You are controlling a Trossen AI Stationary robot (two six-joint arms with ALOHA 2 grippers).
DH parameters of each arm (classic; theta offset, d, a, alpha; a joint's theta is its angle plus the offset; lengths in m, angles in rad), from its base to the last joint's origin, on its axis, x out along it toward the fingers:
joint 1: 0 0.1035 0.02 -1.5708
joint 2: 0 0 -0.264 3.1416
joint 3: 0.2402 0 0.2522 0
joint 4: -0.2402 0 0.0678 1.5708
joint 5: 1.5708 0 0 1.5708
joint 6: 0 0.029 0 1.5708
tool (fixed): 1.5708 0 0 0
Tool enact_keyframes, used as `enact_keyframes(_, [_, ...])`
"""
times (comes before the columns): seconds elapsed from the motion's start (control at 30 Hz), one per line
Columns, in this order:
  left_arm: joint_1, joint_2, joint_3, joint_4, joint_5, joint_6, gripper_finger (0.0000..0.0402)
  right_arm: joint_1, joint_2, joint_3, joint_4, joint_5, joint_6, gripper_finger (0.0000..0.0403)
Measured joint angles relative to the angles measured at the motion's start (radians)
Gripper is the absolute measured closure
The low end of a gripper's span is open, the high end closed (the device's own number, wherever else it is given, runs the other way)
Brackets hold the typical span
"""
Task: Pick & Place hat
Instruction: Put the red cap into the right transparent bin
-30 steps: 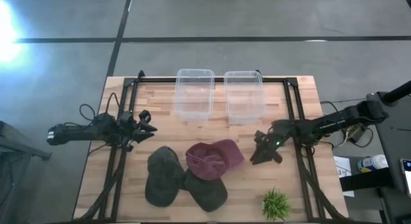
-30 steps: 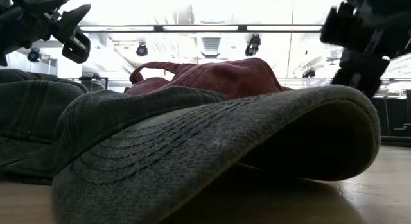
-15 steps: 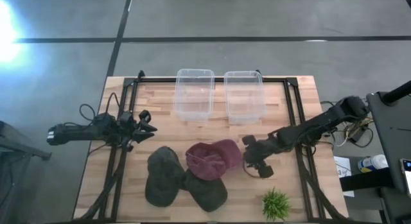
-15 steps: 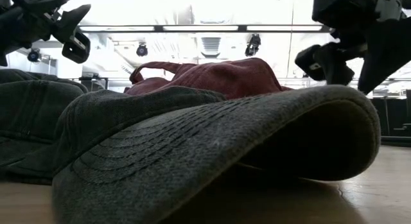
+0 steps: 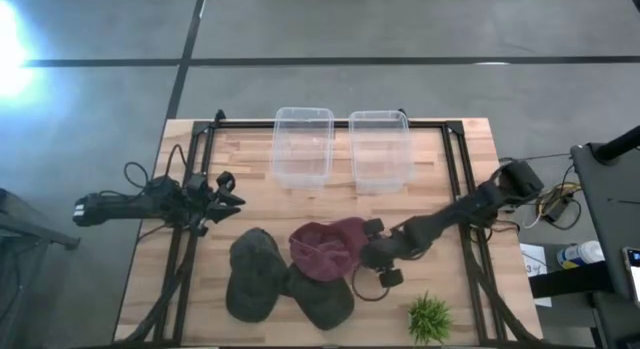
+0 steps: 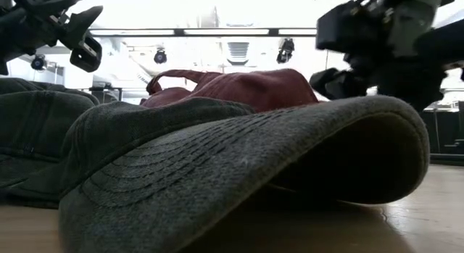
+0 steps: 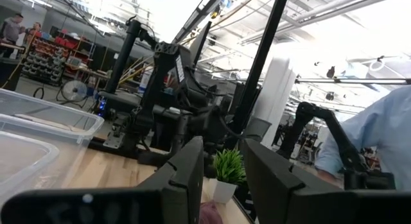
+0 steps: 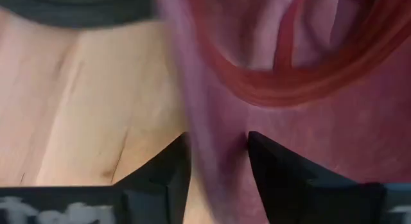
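Observation:
A maroon cap [image 5: 325, 249] lies at the middle of the table, its near-left part resting on two dark grey caps [image 5: 255, 274] [image 5: 320, 301]. My right gripper [image 5: 364, 253] has reached in from the table's right and is open at the maroon cap's right rim. In the right wrist view its two fingers stand on either side of the cap's edge [image 8: 215, 153]. The low view shows it [image 6: 341, 75] just behind the grey cap's brim [image 6: 239, 166]. My left gripper [image 5: 228, 192] waits open over the table's left part, away from the caps. My right gripper straddles the maroon cap's right edge [image 8: 215, 153], coming in low from the table's right, one finger [image 8: 170, 176] on the table side and one finger [image 8: 273, 176] over the cap. Whether either finger touches the cloth, I cannot tell.
Two clear plastic bins [image 5: 303, 146] [image 5: 380, 149] stand side by side at the far edge. A small green plant [image 5: 430, 317] sits near the table's near right corner, close to my right arm. Bare wood lies right of the caps.
My right gripper has moved toward the table's left and a little toward its near edge, from open wood to the maroon cap's right rim. The caps have stayed where they were.

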Motion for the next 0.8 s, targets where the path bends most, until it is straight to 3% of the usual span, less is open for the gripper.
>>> enact_keyframes(0.23, [0.0,0.0,0.0,-0.008,0.0,0.0,0.0296,-0.015,0.073,0.122,-0.041,0.017,0.039,0.0379])
enact_keyframes(0.37, [0.0,0.001,0.0,-0.01,0.0,0.0,0.0296,-0.026,0.058,0.208,-0.11,0.0,0.094,0.0388])
enact_keyframes(0.5, [0.0,0.002,0.0,-0.015,0.0,0.0,0.0296,-0.05,-0.044,0.284,-0.2,0.023,0.157,0.0389])
enact_keyframes(0.67, [0.0,0.005,0.0,-0.027,0.0,0.0,0.0296,-0.11,-0.245,0.334,-0.271,0.207,0.359,0.0389])
enact_keyframes(0.8, [0.0,0.006,0.0,-0.034,0.0,0.0,0.0296,-0.145,-0.417,0.34,-0.241,0.491,0.536,0.0389])
